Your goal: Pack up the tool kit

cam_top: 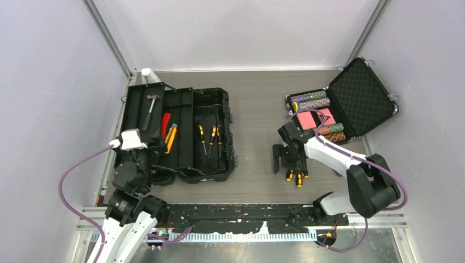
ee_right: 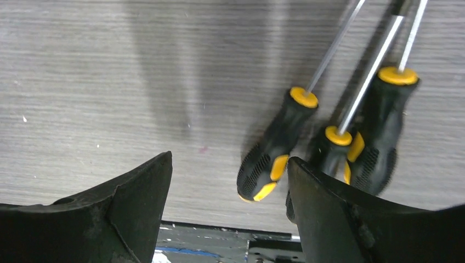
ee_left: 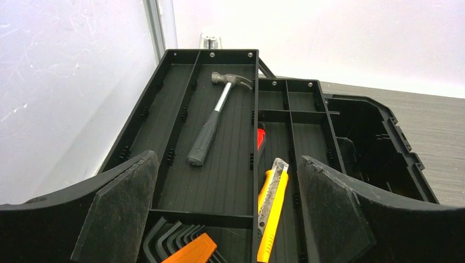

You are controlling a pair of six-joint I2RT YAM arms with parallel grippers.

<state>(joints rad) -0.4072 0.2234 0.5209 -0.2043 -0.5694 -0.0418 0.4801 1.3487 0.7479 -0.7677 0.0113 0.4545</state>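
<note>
The left gripper hangs wide open and empty over the near-left end of the toolbox. Right of the toolbox, the right gripper stands wide open with nothing between its fingers, three loose screwdrivers just beside one finger. A hammer lies in the toolbox's far-left tray.

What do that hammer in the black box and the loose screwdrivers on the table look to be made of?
Grey-handled hammer: shiny metal head and neck, seemingly steel; matte dark grip, probably rubber. Black-and-yellow screwdrivers: bright thin metal shafts, textured handles, likely plastic with rubbery dimpled grip.
</note>
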